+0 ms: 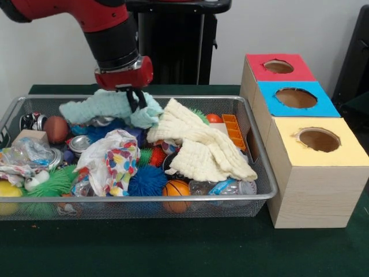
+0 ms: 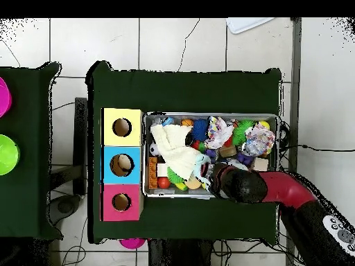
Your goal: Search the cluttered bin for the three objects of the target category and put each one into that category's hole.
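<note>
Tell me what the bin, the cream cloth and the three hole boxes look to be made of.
Bin: metal wire mesh, silvery with a shiny rim.
Cream cloth: soft knitted or waffle-weave fabric, matte, ribbed and draped in folds.
Boxes: pale wood or wood-look board, with grain lines on the sides; the red, blue and yellow tops look like matte paint or paper.

Centre frame, a cream waffle-knit cloth point(image 1: 199, 144) lies beside a pale mint cloth point(image 1: 109, 108) and a white cloth with multicoloured spots point(image 1: 112, 158). An orange basketball point(image 1: 176, 189), blue spiky ball point(image 1: 147, 180) and green spiky ball point(image 1: 51, 183) sit lower. At right, the box tops are red point(image 1: 279, 67), blue point(image 1: 295, 98) and yellow point(image 1: 318, 141). The counter point(image 1: 173, 248) is dark green.
</note>
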